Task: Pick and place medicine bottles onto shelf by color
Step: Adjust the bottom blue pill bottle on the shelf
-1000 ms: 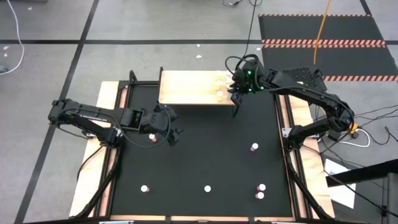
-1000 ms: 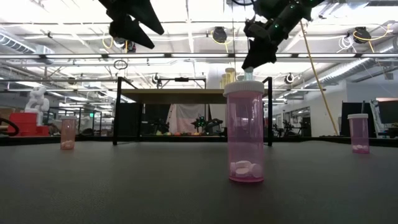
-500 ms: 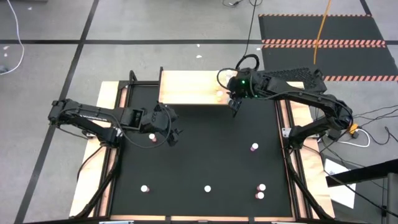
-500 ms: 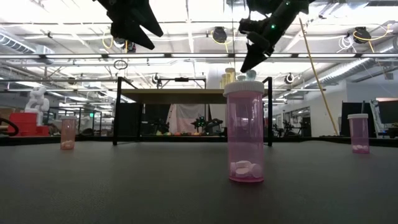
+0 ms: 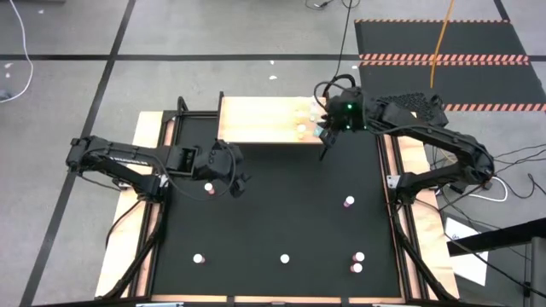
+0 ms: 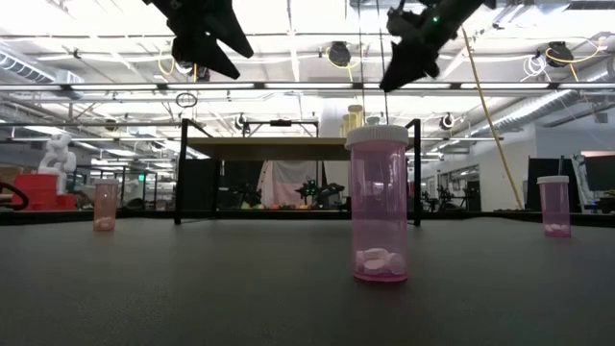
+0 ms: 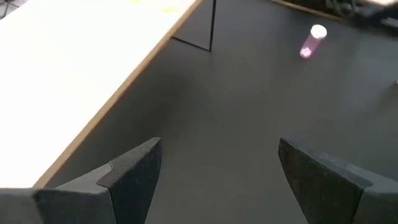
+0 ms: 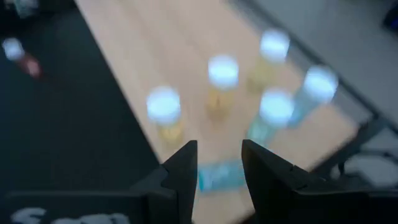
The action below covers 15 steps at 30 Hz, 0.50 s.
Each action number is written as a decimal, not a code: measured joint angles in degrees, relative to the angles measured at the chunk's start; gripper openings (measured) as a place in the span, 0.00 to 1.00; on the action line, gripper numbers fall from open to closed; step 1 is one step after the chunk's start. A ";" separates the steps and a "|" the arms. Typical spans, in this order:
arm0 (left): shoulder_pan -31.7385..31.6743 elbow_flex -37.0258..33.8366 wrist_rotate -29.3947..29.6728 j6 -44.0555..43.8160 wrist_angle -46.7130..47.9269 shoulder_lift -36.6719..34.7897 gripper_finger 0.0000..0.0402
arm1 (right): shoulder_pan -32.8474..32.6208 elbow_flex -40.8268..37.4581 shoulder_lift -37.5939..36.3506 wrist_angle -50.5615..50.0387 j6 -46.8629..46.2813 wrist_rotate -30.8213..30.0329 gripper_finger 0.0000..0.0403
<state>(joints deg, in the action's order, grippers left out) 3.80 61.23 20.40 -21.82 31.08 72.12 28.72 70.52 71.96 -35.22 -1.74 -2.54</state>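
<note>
Right end effector (image 5: 323, 135), nothing between fingers, swung back rightward over shelf (image 5: 256, 119) corner.

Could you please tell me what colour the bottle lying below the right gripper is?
Teal-blue bottle lying below the right gripper's fingers, shown best in the right wrist view.

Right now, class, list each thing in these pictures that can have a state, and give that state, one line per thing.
left gripper: open, empty, above the mat.
right gripper: partly open, empty, over the shelf's right end.
shelf: carries several upright yellow and teal bottles at its right end.
pink bottles: six upright on the black mat, capped, not yet shelved.
nearest pink bottle: upright, capped, a few pills inside.
</note>
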 joint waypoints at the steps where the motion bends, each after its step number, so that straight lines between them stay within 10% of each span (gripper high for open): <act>1: -0.33 0.00 0.08 -0.36 -0.75 0.00 0.81 | 0.24 -0.05 0.11 -2.07 0.01 0.74 0.30; 15: -4.53 -0.01 0.79 -4.03 -16.89 3.31 0.81 | -1.29 0.81 2.02 -7.28 14.30 4.31 0.46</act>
<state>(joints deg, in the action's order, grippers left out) -0.73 61.23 21.19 -25.85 14.19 75.42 27.43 71.33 73.98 -42.50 12.56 1.77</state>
